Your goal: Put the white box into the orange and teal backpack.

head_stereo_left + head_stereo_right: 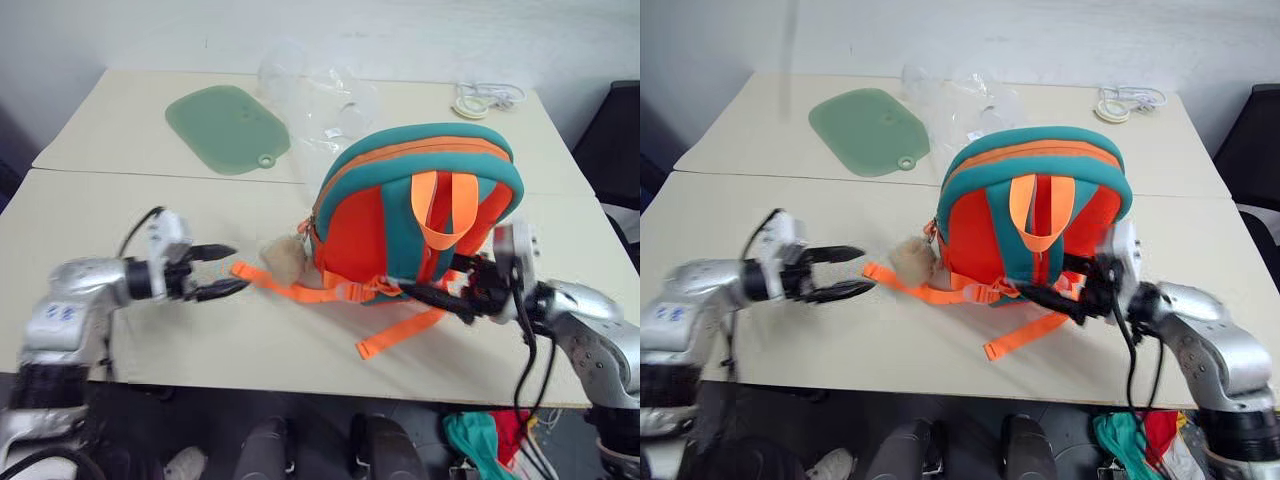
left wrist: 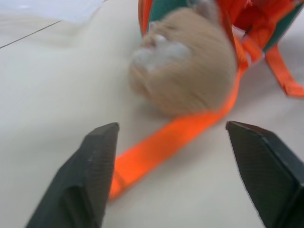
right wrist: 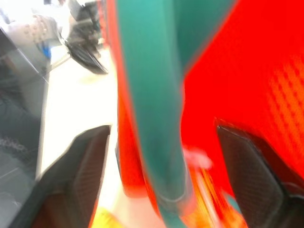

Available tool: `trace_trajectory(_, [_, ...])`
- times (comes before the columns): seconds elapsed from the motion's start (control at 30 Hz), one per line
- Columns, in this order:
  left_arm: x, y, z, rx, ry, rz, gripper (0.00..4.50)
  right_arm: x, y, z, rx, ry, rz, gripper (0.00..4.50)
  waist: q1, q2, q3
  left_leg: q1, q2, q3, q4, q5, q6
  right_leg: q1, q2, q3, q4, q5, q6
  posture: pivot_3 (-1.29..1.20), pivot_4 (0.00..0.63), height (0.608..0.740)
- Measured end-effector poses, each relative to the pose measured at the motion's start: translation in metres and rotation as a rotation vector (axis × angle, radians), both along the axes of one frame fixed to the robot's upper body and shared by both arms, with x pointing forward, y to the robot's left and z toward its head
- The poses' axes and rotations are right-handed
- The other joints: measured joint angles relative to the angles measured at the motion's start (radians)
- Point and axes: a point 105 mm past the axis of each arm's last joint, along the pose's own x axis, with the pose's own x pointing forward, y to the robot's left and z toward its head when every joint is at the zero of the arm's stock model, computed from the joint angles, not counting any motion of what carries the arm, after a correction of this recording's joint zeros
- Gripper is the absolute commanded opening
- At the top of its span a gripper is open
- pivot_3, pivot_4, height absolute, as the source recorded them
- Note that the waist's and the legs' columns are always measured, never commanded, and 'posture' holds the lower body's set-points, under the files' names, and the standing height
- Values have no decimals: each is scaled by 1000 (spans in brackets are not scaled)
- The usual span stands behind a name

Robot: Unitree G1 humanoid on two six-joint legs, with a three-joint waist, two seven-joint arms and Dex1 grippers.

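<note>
Left gripper (image 1: 222, 270) sat over the table (image 1: 150, 330), fingers spread wide and holding nothing, aimed at the plush bear (image 1: 285, 258) and the orange strap (image 1: 300, 290) that trailed flat on the tabletop toward it (wrist view had the strap running between the two fingers, no contact visible). Right gripper (image 1: 1040, 297) was also spread wide with nothing gripped, close against the right lower side of the orange and teal backpack (image 1: 415, 200); its wrist view showed teal trim and orange fabric right between the fingers, contact hard to call. Backpack stood upright near the middle of the table, top handle loop hanging down its face, zipper band across the top looked closed. Bear lay just left of the pack's base, touching the table. Behind the pack: green mat (image 1: 228, 128) lying flat on the far table, clear plastic bag (image 1: 320, 100) just beside it, and a small coiled white cable (image 1: 480, 98) at the far right corner. Couldn't tell where the white box was.
</note>
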Motion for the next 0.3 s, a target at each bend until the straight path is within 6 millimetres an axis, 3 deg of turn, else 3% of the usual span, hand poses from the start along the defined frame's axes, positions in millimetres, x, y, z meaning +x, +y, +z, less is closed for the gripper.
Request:
trace_trajectory(0.1, [-22,25,-10,36,-22,39,4500,-3,-35,-11,-94,-36,-75,4461,3,0,0,0,0,0,1,0,0,0,-2,1,0,0,0,0,150,740])
trace_trajectory(0.2, [-37,48,-20,90,-38,116,4500,-7,-75,-9,-142,-129,-176,4461,5,0,0,1,0,0,1,-1,0,1,-3,1,-3,0,0,0,150,740])
trace_trajectory(0.3, [-41,56,-21,115,-59,160,4500,-11,-94,-10,-155,-172,-203,4461,3,0,0,3,1,-1,0,-2,-1,2,-4,1,-2,0,-1,0,150,740])
